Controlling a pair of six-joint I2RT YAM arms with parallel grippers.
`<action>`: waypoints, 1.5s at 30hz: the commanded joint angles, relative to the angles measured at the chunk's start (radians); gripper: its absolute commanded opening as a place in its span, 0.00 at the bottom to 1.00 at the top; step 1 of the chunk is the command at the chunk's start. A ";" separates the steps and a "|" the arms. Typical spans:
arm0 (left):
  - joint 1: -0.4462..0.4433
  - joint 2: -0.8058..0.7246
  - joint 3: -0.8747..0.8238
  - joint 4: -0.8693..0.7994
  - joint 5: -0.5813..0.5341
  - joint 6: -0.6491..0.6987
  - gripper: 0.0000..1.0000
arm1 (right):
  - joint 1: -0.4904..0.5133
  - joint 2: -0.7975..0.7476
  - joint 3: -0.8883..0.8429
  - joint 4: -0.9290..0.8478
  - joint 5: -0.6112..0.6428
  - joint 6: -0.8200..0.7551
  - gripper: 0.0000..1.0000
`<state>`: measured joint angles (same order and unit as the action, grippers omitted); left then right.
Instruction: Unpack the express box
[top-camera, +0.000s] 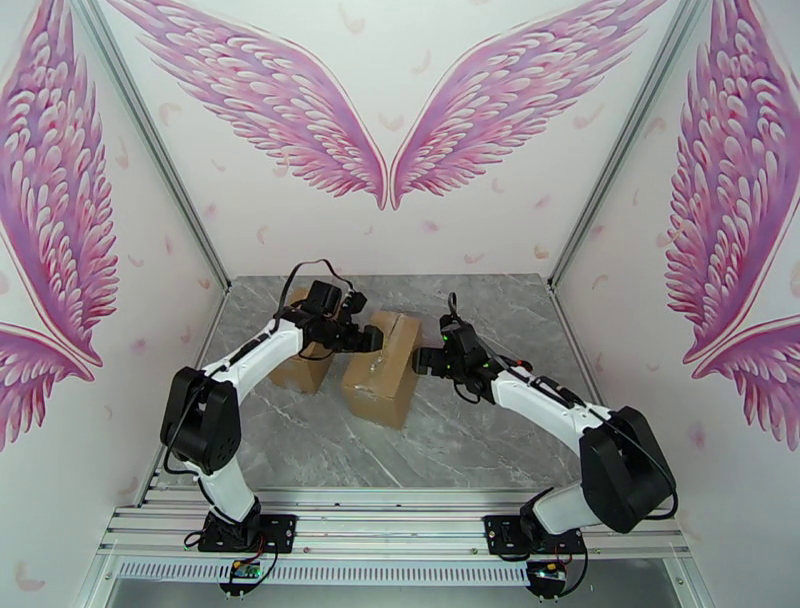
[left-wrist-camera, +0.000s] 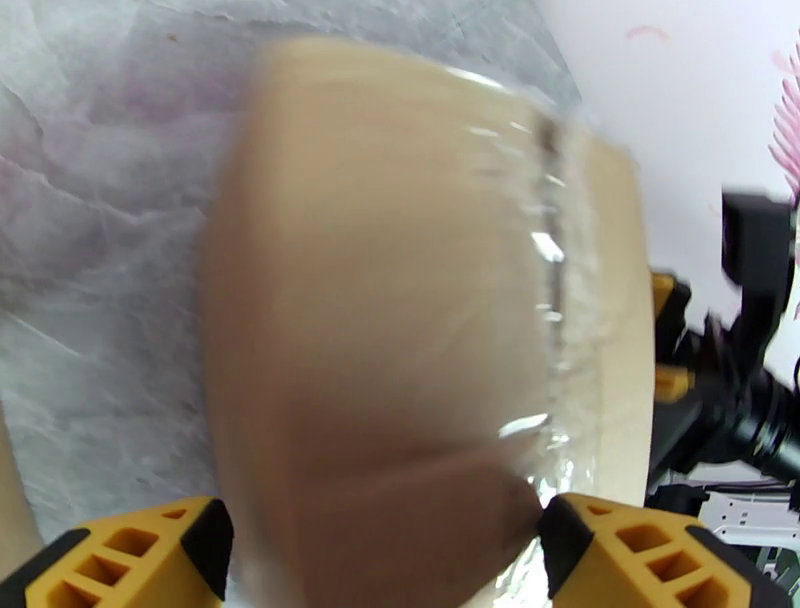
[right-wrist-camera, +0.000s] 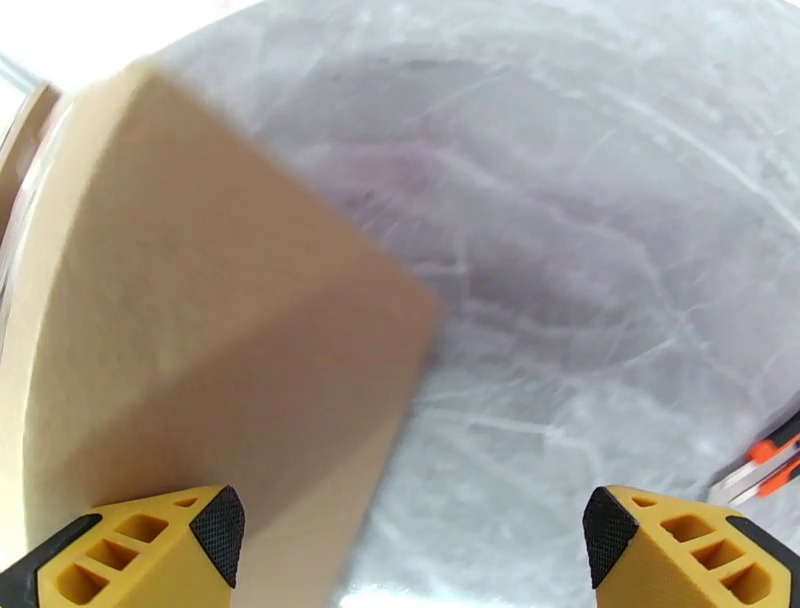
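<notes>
Two cardboard boxes stand on the table (top-camera: 480, 440): the express box (top-camera: 383, 368) at centre, its top seam taped, and a second box (top-camera: 300, 372) just left of it. We find the left gripper (left-wrist-camera: 378, 545) spread wide over the taped top, holding nothing. The right gripper (right-wrist-camera: 413, 525), equally wide and empty, sits at the box's right side. Grey marble table, white walls (top-camera: 400, 240) with pink wings. The right wrist view adds one orange-and-black tool (right-wrist-camera: 772, 447) on the table.

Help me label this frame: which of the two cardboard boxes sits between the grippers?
The taped box in mid-table, flanked by the left gripper and right gripper. The other box sits farther left, partly hidden under the left arm.
</notes>
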<state>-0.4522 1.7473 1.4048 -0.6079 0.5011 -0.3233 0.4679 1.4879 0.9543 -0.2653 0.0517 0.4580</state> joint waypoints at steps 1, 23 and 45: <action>-0.069 -0.062 0.008 -0.029 -0.151 -0.004 0.89 | 0.013 -0.006 0.035 0.072 -0.044 0.006 0.97; -0.256 -0.019 0.179 -0.206 -0.702 -0.037 0.91 | 0.037 -0.217 -0.112 0.148 -0.068 0.140 0.96; -0.283 0.046 0.189 -0.305 -0.868 -0.010 0.87 | 0.047 0.088 0.044 0.095 -0.137 0.136 0.87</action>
<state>-0.7204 1.7691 1.5696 -0.8165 -0.2886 -0.3679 0.5053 1.5314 0.9939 -0.0887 -0.1230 0.6270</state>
